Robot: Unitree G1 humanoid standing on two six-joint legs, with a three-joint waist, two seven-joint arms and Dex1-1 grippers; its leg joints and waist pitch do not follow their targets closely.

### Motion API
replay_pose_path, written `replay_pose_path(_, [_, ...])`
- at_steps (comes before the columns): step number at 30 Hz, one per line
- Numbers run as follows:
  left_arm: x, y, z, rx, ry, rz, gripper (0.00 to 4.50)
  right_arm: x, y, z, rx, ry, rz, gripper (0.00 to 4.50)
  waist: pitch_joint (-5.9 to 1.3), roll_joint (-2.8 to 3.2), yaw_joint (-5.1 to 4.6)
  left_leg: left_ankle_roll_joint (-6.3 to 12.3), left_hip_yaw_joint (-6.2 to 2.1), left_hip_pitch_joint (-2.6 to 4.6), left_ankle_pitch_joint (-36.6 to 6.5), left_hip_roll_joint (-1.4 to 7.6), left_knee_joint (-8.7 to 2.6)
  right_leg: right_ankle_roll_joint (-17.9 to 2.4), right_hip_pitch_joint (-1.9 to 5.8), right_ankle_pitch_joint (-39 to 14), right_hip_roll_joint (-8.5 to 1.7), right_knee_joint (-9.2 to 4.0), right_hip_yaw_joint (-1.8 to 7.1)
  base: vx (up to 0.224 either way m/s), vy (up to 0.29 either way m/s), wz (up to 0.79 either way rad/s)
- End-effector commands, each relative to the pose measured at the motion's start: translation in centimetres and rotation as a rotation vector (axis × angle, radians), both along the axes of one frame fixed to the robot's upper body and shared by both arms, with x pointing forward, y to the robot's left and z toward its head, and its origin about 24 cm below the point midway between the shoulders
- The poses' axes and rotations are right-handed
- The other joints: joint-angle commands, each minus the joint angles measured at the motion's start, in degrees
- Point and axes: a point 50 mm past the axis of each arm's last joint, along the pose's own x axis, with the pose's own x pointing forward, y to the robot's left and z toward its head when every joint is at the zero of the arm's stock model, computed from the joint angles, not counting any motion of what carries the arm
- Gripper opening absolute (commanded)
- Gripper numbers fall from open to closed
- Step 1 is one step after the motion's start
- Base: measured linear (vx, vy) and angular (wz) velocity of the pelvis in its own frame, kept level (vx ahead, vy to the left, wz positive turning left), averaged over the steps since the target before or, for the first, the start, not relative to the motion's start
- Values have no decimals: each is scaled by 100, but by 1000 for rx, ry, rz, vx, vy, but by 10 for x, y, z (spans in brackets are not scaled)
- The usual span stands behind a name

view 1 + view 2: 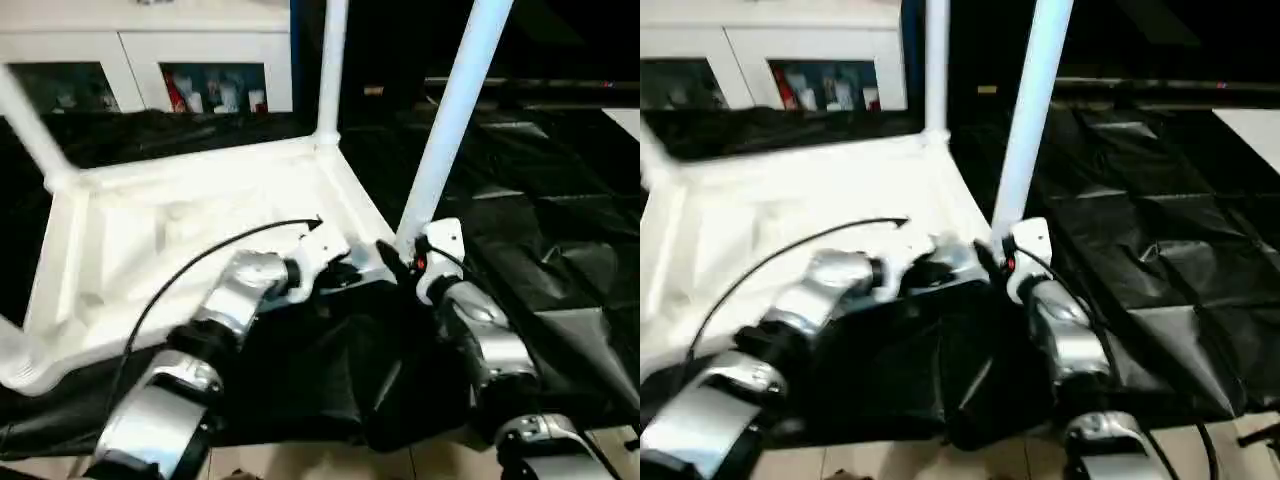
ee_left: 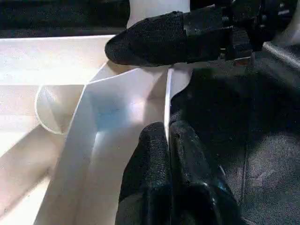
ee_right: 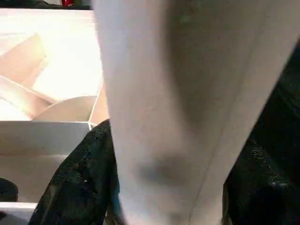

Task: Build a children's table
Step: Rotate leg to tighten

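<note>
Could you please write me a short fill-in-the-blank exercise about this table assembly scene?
1. The tabletop lies ____ side up.
2. The left end effector pinches the tabletop's ____.
3. The right end effector grips a ____ at its base.
4. The sheet under the tabletop is ____.

Missing words: under; rim; leg; black

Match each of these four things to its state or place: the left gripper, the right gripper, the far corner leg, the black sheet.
Things:
1. left gripper
2. right gripper
3. far corner leg
4. black sheet

States:
A. spread under the tabletop
B. around the near leg's base
C. pinching the tabletop's thin rim
D. standing upright in its socket

Pairs: 1-C, 2-B, 3-D, 4-A
</note>
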Motion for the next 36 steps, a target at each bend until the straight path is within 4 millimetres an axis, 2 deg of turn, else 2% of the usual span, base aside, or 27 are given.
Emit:
replay_pose_path(1, [-6,-22,-4,-35,15,-16,0,-14,38,-20,-55,71,177,337,-259,-65,-16,223,-105,46,-1498,198,-420,-1058,172,-1522,-270,-473,187,0,0,0])
replay_pose_path(4, [-4,-15,-4,-22,14,-16,0,-11,38,-13,-27,29,197,381,-262,-53,-25,220,-115,48,-1571,207,-433,-1064,174,-1555,-272,-475,183,0,0,0])
replay_pose_path(5, [-4,-12,-4,-15,17,-20,0,-11,37,-11,-29,15,215,381,-259,-26,-23,217,-120,54,-1589,212,-442,-1083,168,-1505,-267,-470,182,0,0,0])
replay_pose_path(8, [-4,4,-4,3,31,-53,0,-11,32,-3,9,-10,330,389,-268,-46,-29,284,-113,37,-1572,209,-430,-1142,189,-1301,-271,-454,184,0,0,0])
replay_pose_path(9, [-5,7,-4,5,35,-65,0,-12,30,-1,14,-8,362,389,-283,8,-22,299,-119,39,-1552,204,-425,-1173,205,-1235,-274,-440,180,0,0,0])
replay_pose_path(11, [-5,14,-4,10,48,-87,0,-13,26,1,39,2,422,389,-295,-17,-37,399,-112,19,-1383,210,-402,-1296,237,-881,-267,-406,173,0,0,0])
replay_pose_path(13, [-9,29,-2,15,80,-154,0,-20,13,8,39,5,590,389,-311,4,-44,521,-98,25,-1203,215,-373,-1444,264,-533,-252,-371,162,0,0,0])
replay_pose_path(15, [-12,38,-2,25,100,-205,0,-25,7,11,28,13,675,389,-322,20,-28,620,-89,-6,-937,225,-347,-1573,283,-116,-246,-308,146,0,0,0])
replay_pose_path(18, [-20,55,-2,61,152,-303,0,-31,-5,16,11,46,796,389,-328,52,-26,720,-71,9,-877,243,-329,-1778,274,121,-240,-278,128,0,0,0])
replay_pose_path(20, [-22,65,-1,73,173,-332,0,-32,-10,18,7,66,844,389,-317,51,-27,681,-67,26,-1000,254,-341,-1806,261,-36,-242,-289,127,0,0,0])
replay_pose_path(23, [-22,70,0,75,177,-333,0,-32,-12,19,2,73,874,389,-301,53,-5,497,-65,53,-1225,272,-367,-1768,235,-478,-251,-325,137,0,0,0])
replay_pose_path(24, [-22,72,0,78,180,-332,0,-32,-12,20,3,73,881,389,-294,15,6,443,-64,52,-1254,274,-377,-1742,234,-566,-253,-332,142,0,0,0])
replay_pose_path(25, [-22,75,1,86,183,-331,0,-32,-13,21,10,75,894,363,-297,15,31,420,-66,59,-1248,272,-376,-1721,234,-605,-259,-327,147,0,0,0])
replay_pose_path(26, [-22,76,1,89,183,-331,0,-32,-13,21,17,76,900,363,-298,24,40,412,-68,59,-1214,273,-376,-1716,234,-583,-260,-319,149,0,0,0])
replay_pose_path(27, [-22,77,1,91,183,-331,0,-32,-13,21,20,77,904,356,-301,-7,46,415,-61,58,-1156,271,-373,-1704,232,-528,-258,-317,151,0,0,0])
replay_pose_path(28, [-22,79,2,92,181,-327,0,-33,-12,20,27,81,913,350,-304,3,55,419,-63,56,-1119,267,-368,-1710,236,-487,-263,-305,152,0,0,0])
replay_pose_path(32, [-23,79,2,91,177,-327,0,-34,-8,17,35,86,921,313,-314,-23,74,522,-58,36,-874,259,-344,-1717,243,-273,-276,-276,148,0,0,0])
replay_pose_path(34, [-23,79,2,90,173,-324,0,-35,-5,15,41,85,922,295,-312,-43,76,550,-57,34,-848,262,-345,-1702,238,-322,-279,-278,145,0,0,0])
replay_pose_path(36, [-23,77,2,84,160,-318,0,-35,-3,12,41,77,894,280,-306,-37,73,531,-57,35,-886,260,-348,-1684,233,-431,-279,-286,145,0,0,0])
